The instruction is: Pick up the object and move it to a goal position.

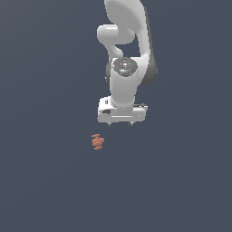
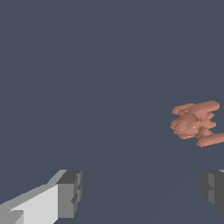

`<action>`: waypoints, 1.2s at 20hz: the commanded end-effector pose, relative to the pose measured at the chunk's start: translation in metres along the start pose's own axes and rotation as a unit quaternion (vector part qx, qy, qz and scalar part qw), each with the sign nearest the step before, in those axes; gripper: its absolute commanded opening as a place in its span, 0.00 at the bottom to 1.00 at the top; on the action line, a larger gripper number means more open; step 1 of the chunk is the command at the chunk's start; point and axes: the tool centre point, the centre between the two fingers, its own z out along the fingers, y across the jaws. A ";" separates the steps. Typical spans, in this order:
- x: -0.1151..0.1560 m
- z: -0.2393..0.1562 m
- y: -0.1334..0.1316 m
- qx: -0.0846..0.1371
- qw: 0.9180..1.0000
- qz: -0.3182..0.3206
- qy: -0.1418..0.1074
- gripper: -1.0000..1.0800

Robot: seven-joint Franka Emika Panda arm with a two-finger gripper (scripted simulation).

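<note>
Orange-red and lumpy, the object (image 1: 97,142) lies alone on the flat slate-grey floor (image 1: 41,181), below the gripper (image 1: 121,123) in the exterior view and a little toward that view's left. It is much smaller than the white hand above it, with short stubs sticking out in several directions. The arm (image 1: 129,50) reaches in from the upper part of the exterior view and bends down so that the hand points at the floor, a posture that suits a grasp from above. Only the tips of the fingers show beneath the hand there, too small to read. The wrist view is clearer: two grey pads (image 2: 70,192) stand far apart with bare floor between them, so the gripper (image 2: 142,190) is spread wide and holds nothing. In that same view the object (image 2: 195,122) sits off the line between the pads, close to one of them and beyond it, not in the gap. That placement suggests the hand is not yet centred and hangs above the floor, well apart from the object. By my reading the task is at its start: nothing has been lifted, and no goal marker is visible in either view. The next move likely calls for a sideways shift to bring the gap over the object, then a descent. Given the odd stubs, a poorly centred closing could nudge it aside.
</note>
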 end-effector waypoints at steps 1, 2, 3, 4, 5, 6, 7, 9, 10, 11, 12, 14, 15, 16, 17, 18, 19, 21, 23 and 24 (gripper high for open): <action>0.000 0.000 0.000 0.000 1.000 0.000 0.000 0.96; 0.000 0.000 0.000 0.000 1.000 0.000 0.000 0.96; 0.000 -0.001 0.001 0.000 1.000 0.002 0.001 0.96; 0.001 -0.002 0.002 0.000 1.000 0.004 0.003 0.96; 0.001 -0.004 0.004 -0.001 1.000 0.007 0.005 0.96; 0.002 -0.006 0.006 -0.001 1.000 0.011 0.007 0.96; 0.003 -0.008 0.008 -0.002 1.000 0.015 0.010 0.96; 0.004 -0.011 0.011 -0.002 1.000 0.022 0.014 0.96; 0.005 -0.012 0.012 -0.002 1.000 0.025 0.015 0.96; 0.005 -0.012 0.013 -0.002 1.000 0.026 0.016 0.96; 0.005 -0.012 0.013 -0.002 1.000 0.026 0.016 0.96; 0.004 -0.012 0.012 -0.002 1.000 0.023 0.015 0.96; 0.004 -0.012 0.012 -0.002 1.000 0.022 0.015 0.96; 0.004 -0.012 0.012 -0.002 1.000 0.022 0.015 0.96; 0.004 -0.012 0.012 -0.002 1.000 0.022 0.015 0.96; 0.004 -0.012 0.012 -0.002 1.000 0.024 0.015 0.96; 0.005 -0.012 0.012 -0.002 1.000 0.026 0.015 0.96; 0.005 -0.011 0.013 -0.002 0.999 0.033 0.015 0.96; 0.005 -0.010 0.015 -0.001 0.999 0.043 0.014 0.96; 0.006 -0.009 0.016 -0.001 0.999 0.049 0.014 0.96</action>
